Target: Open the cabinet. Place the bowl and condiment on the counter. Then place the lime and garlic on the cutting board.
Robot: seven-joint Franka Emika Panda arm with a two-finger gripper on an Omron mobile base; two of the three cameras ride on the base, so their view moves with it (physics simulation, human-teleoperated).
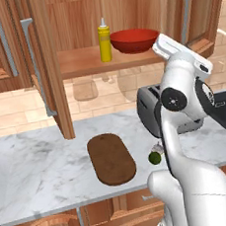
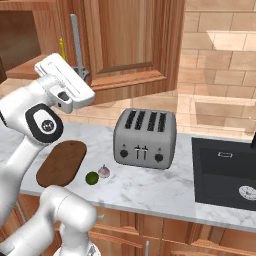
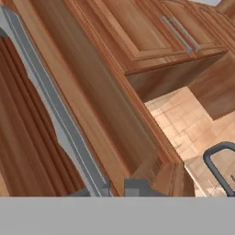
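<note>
The gripper [image 3: 117,189], jaws slightly apart, sits at the near edge of the open right door of the cabinet [image 1: 50,67], whose grey bar handle [image 3: 55,110] runs lengthwise beside the fingertips in the hand view. In the base views the fingertips are masked by the hand's white body. Both doors stand open, and the left base view shows the lower shelf: the condiment [image 1: 105,41] upright, nozzle up, just left of the bowl [image 1: 134,40], whose right rim is cut off by the arm. On the counter [image 1: 36,163] the cutting board [image 1: 111,159] lies with its long axis running near to far. The lime [image 2: 92,178] and garlic [image 2: 104,171] rest just right of it (the garlic, tip up, is clear from the right, half hidden from the left). A toaster [image 2: 145,139] stands farther right.
</note>
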